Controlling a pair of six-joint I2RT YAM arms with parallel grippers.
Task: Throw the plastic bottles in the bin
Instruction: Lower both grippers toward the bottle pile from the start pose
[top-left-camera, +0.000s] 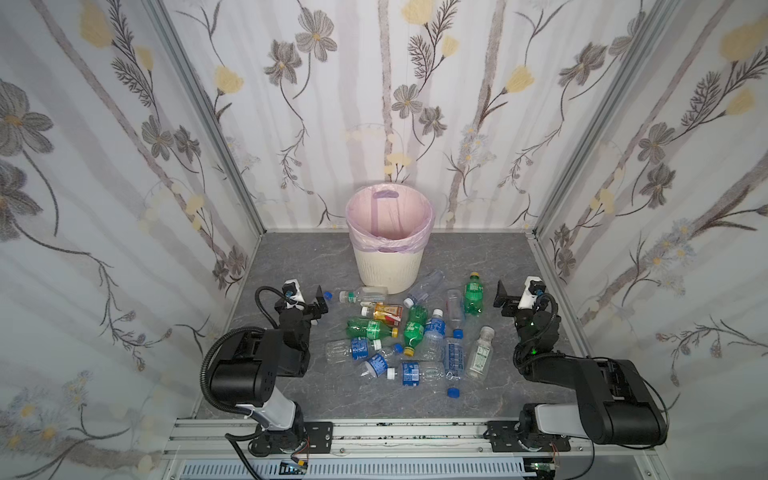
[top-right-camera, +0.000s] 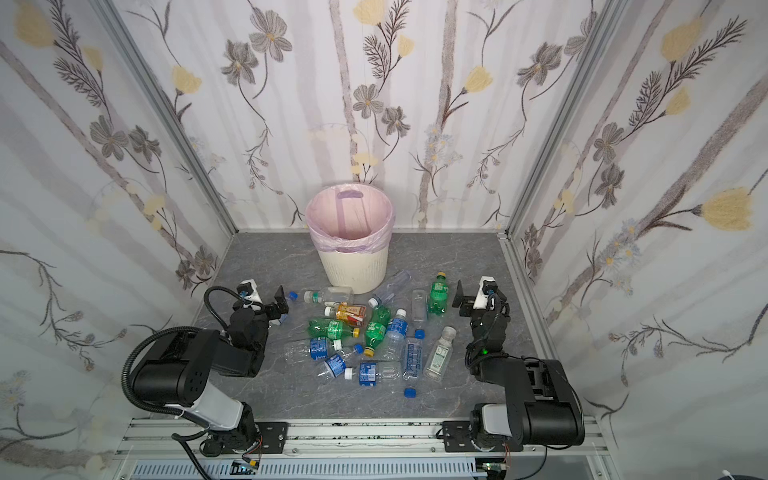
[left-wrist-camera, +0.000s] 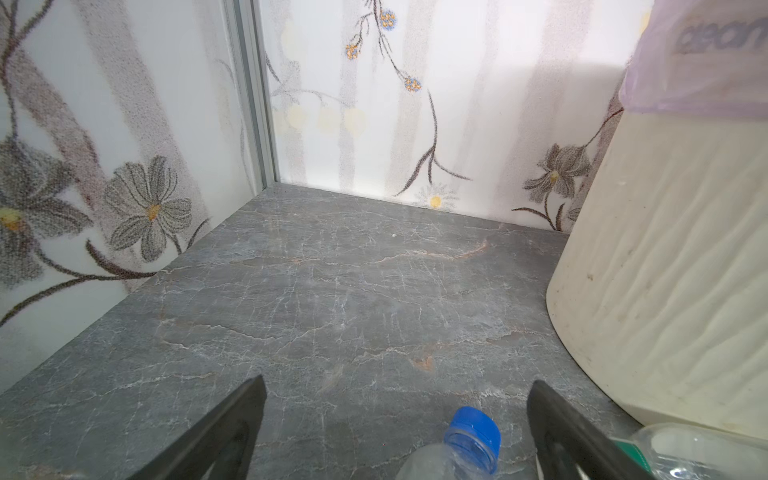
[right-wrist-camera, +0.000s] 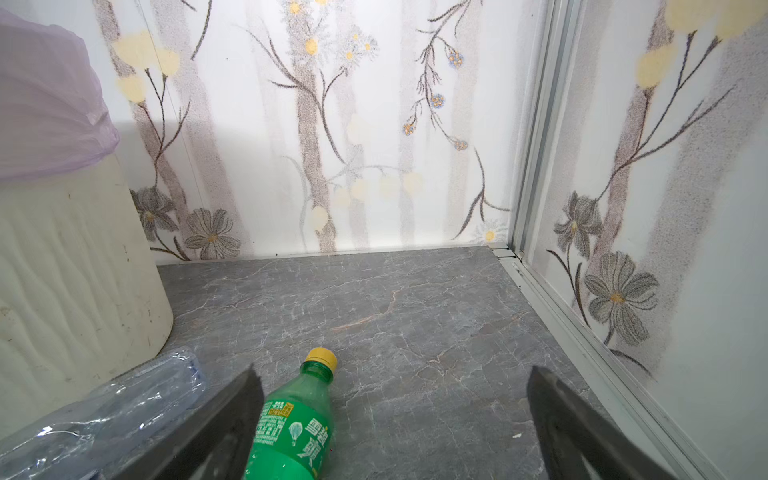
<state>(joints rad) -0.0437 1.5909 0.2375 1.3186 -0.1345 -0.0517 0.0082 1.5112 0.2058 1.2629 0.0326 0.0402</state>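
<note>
A green bottle (right-wrist-camera: 293, 432) lies just beside the right claw (right-wrist-camera: 395, 376)

Green bottle (right-wrist-camera: 291, 436), far right of the pile: white Chinese characters 雪碧 on its label. The small print and yellow-green patch there are too fine to read. Bin (left-wrist-camera: 665, 249) liner (left-wrist-camera: 706, 62): grey lettering near the rim, looks like 'clean', only partly legible. Blue-label bottles (top-left-camera: 360, 348): print too small in both top views.
</note>
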